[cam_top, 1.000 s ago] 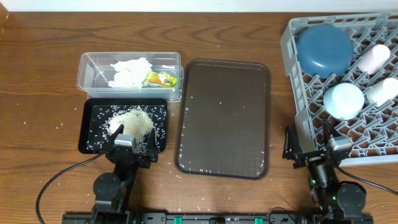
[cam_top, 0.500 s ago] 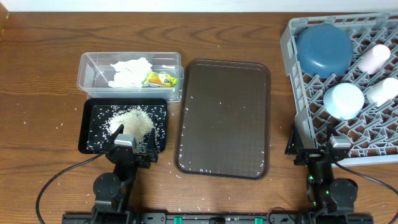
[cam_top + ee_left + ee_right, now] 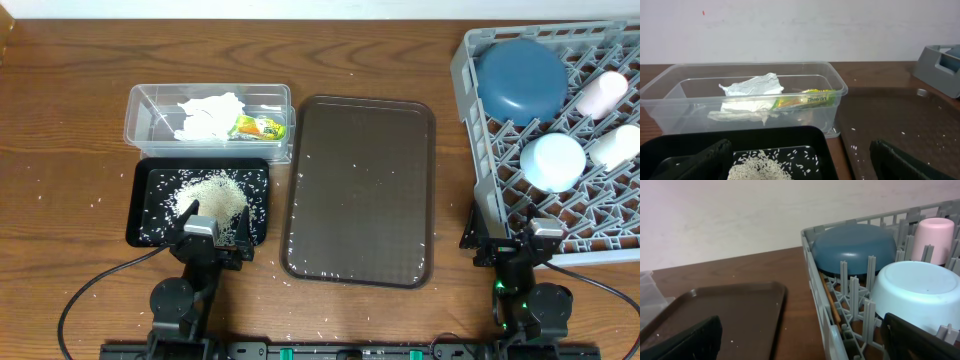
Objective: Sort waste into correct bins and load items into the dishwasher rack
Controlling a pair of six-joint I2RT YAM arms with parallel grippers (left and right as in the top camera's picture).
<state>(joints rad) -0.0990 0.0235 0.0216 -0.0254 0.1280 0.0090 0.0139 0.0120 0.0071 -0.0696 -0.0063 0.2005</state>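
Brown wood-grain worktop (image 3: 70, 120) runs under everything, with a pale wall behind it in my wrist views.

By my reading, the job is nearly finished. At 10 o'clock the clear tub (image 3: 140, 100) holds the crumpled tissue (image 3: 208, 117) and the snack wrapper (image 3: 258, 127), side by side. Just below it, toward 8 o'clock, the black tray-bin (image 3: 142, 205) carries a heap of rice (image 3: 212, 193). Over at 2 to 3 o'clock the dishwasher rack (image 3: 468, 120) is loaded. The dark-blue bowl (image 3: 520, 80) sits upside down at its far left, and the light-blue bowl (image 3: 553, 161) is upside down nearer me. The pink cup (image 3: 600, 94) and white cup (image 3: 614, 146) lie along its right side. My right wrist view shows a thin wooden stick, probably the chopsticks (image 3: 832, 302), lying in the lattice under the dark-blue bowl.

Little seems left. Stray grains dot the dark-brown serving tray (image 3: 360, 190) at centre, and a few lie on the bare wood around it.

Both arms are folded low at the near edge. My left end effector (image 3: 212, 240) sits at 7 o'clock, over the near rim of the black bin, fingers spread wide and holding nothing. My right end effector (image 3: 510, 245) sits at 5 o'clock, by the rack's near-left corner, equally wide and empty.
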